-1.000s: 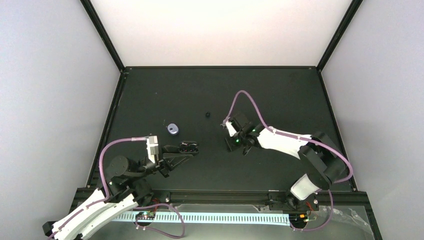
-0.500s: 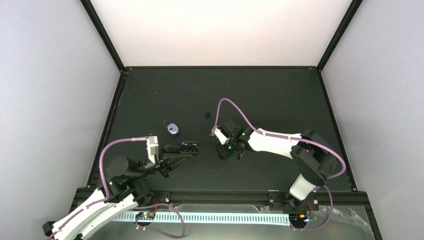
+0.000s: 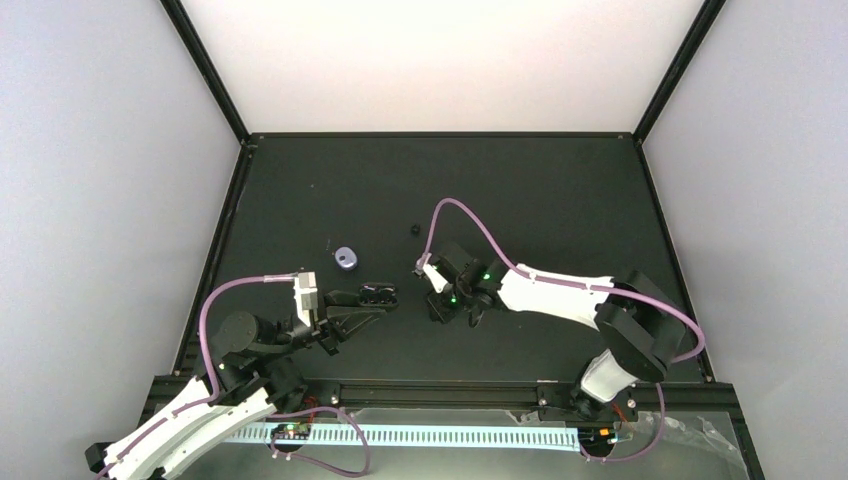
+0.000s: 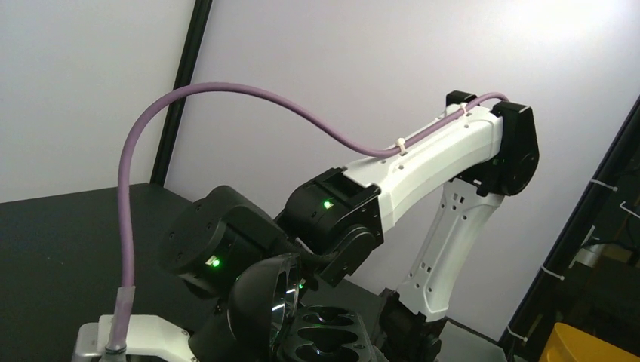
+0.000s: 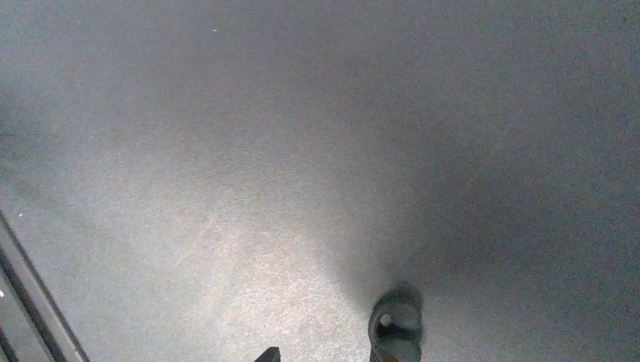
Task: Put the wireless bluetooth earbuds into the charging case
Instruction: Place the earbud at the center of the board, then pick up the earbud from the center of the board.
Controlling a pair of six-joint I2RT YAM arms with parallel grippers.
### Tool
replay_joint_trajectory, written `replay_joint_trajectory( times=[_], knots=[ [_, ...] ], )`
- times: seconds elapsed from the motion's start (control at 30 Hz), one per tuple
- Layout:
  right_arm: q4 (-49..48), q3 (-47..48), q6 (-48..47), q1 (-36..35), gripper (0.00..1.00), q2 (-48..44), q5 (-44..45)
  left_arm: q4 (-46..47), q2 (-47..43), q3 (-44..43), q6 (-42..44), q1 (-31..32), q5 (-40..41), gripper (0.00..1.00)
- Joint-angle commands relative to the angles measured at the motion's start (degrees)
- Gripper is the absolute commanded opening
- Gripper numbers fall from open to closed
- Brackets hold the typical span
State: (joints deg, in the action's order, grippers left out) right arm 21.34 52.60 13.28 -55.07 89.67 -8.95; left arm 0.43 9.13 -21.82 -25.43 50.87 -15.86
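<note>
My left gripper (image 3: 362, 301) is shut on the open black charging case (image 3: 377, 294) and holds it above the table. In the left wrist view the case's lid (image 4: 263, 304) stands up and its sockets (image 4: 332, 333) look empty. My right gripper (image 3: 438, 306) hangs just right of the case, jaws narrow. In the right wrist view a glossy black earbud (image 5: 395, 323) shows at my right fingertip. Another black earbud (image 3: 415, 229) lies on the table farther back. A purple-and-white rounded thing (image 3: 346, 258) lies behind the case; I cannot tell if it is a bud or a case.
The right arm (image 4: 423, 166) fills the left wrist view, close behind the held case. The black table mat (image 3: 560, 200) has raised frame edges. A metal rail (image 5: 30, 302) crosses the lower left of the right wrist view.
My right gripper has moved left across the table, from the middle toward the held case. The left arm and the case have not moved.
</note>
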Motion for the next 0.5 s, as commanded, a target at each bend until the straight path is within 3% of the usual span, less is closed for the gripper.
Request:
replay_joint_trajectory(
  times=[0.0,0.47],
  knots=[
    [-2.1,1.4,2.6,-0.1,0.29,2.2,1.1,-0.3,0.4,-0.8,1.0,0.4,0.1,0.01],
    [-2.2,1.4,3.9,0.0,0.27,6.4,7.2,-2.0,-0.6,-1.3,1.0,0.4,0.7,0.02]
  ],
)
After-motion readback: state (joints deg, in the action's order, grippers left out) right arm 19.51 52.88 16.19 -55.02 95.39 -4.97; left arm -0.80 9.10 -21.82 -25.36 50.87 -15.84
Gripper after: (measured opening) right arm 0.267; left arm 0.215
